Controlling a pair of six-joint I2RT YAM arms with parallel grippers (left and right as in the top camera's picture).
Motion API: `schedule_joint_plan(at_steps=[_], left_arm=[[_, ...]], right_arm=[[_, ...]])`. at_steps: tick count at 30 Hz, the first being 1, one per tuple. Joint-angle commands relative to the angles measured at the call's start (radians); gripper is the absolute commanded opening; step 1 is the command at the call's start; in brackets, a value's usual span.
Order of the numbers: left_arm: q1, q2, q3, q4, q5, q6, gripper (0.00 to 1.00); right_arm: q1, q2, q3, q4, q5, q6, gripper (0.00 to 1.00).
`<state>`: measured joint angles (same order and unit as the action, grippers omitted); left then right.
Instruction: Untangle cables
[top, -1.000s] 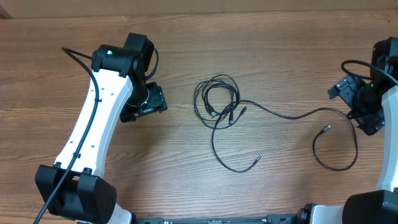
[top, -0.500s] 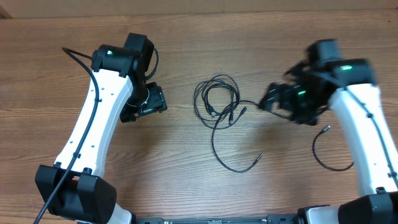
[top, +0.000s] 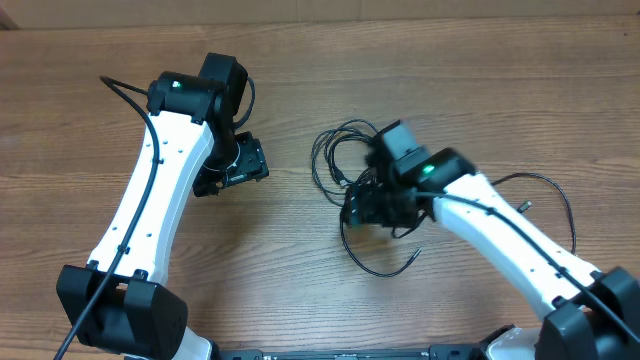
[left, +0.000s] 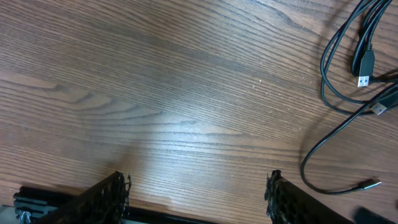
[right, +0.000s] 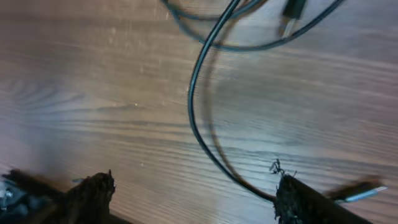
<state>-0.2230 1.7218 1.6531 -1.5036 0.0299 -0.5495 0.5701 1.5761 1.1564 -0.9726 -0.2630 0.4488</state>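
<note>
The cables lie loosely coiled at the middle of the desk. The right fingers stand open at the coil's 5 o'clock edge, with one strand lying between them. The left fingers, open and empty, hover at the coil's 9 o'clock.

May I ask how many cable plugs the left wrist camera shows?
3: a USB plug upper right, a second plug below, a slim plug lower right; others may lie off-frame.
</note>
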Motion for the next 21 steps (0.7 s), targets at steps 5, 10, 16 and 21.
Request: schedule_joint_plan(at_steps=[5,10,16,21], left_arm=[[-0.001,0.007,-0.003,-0.002,-0.003,0.011,0.74],[-0.001,0.007,-0.003,-0.003,-0.003,0.011,0.74],[-0.001,0.007,-0.003,-0.003,-0.003,0.011,0.74],[-0.001,0.007,-0.003,-0.002,-0.003,0.011,0.74]], right_arm=[[0.168,0.077,-0.024,0.105,0.198,0.166,0.76],[0.214,0.160,-0.024,0.169,0.230,0.195,0.74],[0.215,0.222,-0.024,0.188,0.256,0.213,0.67],[0.215,0.222,-0.024,0.190,0.262,0.213,0.46]])
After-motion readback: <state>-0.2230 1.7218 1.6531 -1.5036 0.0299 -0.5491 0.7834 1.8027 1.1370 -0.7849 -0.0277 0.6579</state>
